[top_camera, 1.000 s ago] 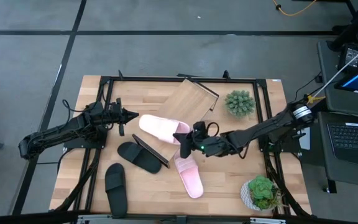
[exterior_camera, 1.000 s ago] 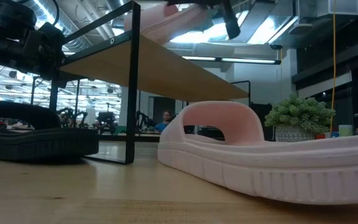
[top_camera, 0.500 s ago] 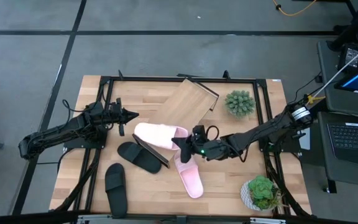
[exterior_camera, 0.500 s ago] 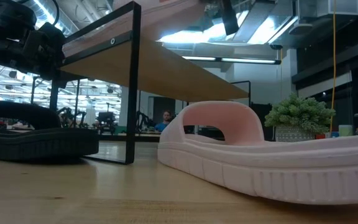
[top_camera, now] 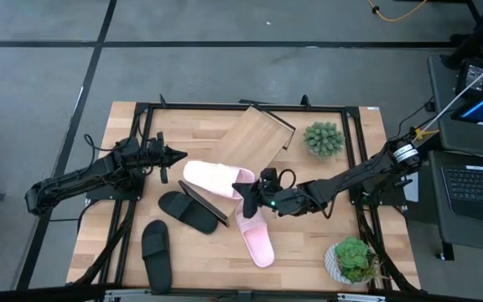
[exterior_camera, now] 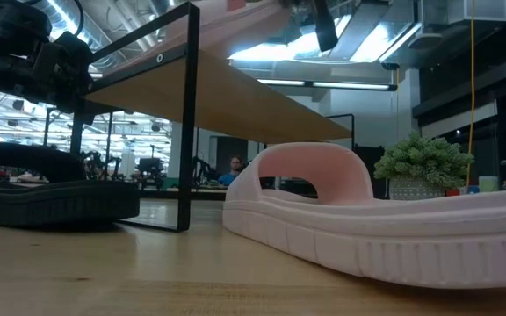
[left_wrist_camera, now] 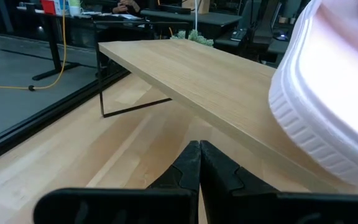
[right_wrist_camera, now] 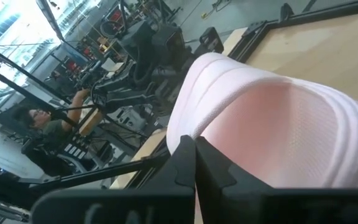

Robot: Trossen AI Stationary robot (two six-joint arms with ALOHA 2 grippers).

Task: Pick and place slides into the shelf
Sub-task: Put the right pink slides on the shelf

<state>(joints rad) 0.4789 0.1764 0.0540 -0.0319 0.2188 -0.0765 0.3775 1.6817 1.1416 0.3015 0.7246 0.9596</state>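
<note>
Black sandals sat nearest the front edge of the table [top_camera: 309, 252]: one [top_camera: 156, 249] at the front-left corner, the other [top_camera: 187, 210] just behind it, against the near end of the rack [top_camera: 258, 138]. A second pink sandal [top_camera: 257, 237] lay flat near the middle of the front edge, its toe close under your working arm.

Behind those, your right claw [top_camera: 254, 195] was closed together on the strap end of the pink sandal [top_camera: 212, 179], as far as the wrist view let me judge. That sandal lay across the near end of the level rack board, its far end pointing toward the table's left edge.

To finish this placement well, you needed the sole flat on the board and clear of the near edge before letting go. A sandal left hanging over that edge looked likely to slide off onto the black one below. You also wanted it squared to one side of the board, leaving room for the others.

Your left claw [top_camera: 177, 155] waited with its fingers together and nothing in them, near the table's left edge, just beside the rack. The rack's far end reached toward the back edge.
</note>
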